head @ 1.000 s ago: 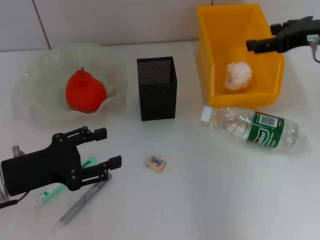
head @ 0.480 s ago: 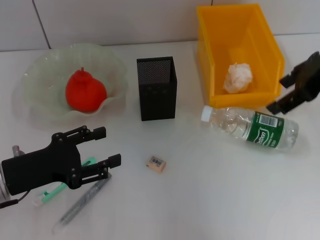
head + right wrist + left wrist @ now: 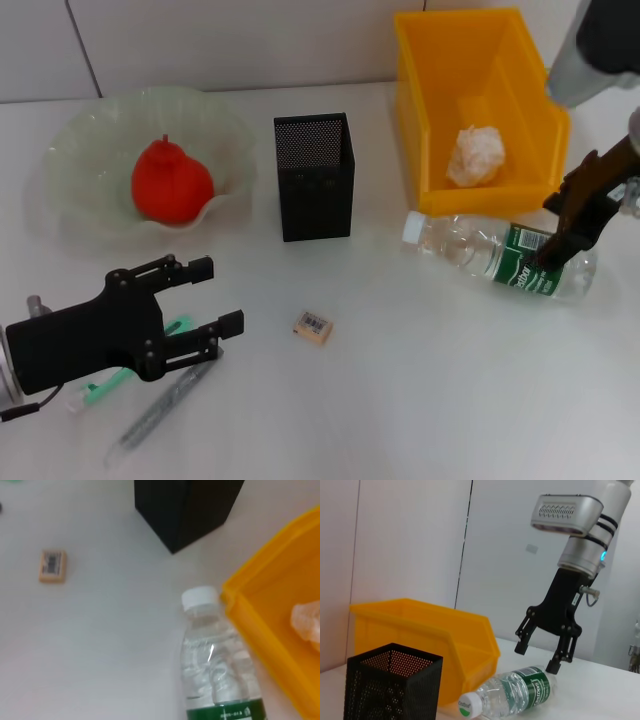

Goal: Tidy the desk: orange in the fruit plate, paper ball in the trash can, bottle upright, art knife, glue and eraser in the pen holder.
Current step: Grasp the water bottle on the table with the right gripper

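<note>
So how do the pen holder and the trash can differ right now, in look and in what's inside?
The pen holder is a narrow, tall, square cup of black mesh; the trash can is a much wider, bright yellow bin with solid sloping walls. The trash can already holds the paper ball; nothing shows in the pen holder, and the eraser lies on the desk in front of it. Both stand upright, open at the top, side by side.

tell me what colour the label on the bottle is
Dark green with white lettering, on the bottle lying on its side; the left wrist view shows it best.
</note>
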